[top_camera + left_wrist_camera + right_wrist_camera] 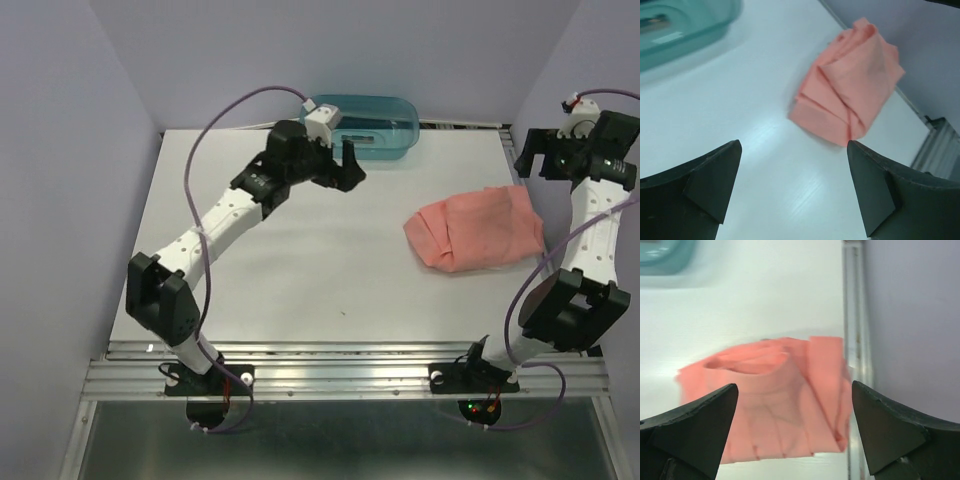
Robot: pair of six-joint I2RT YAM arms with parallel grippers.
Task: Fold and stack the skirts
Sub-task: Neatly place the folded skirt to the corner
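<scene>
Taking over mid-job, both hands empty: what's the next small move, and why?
Probably swing the left hand over the teal tub to look inside. The pink skirt lies rumpled by the right edge, the right hand hangs open off it, no second skirt shows on the table, and the open left hand is nearer the tub.

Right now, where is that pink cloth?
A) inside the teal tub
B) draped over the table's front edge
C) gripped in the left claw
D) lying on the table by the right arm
D: the pink cloth lies rumpled on the table near the right arm, while the left claw and right claw both stand open and empty, and the teal tub sits apart at the far edge.
</scene>
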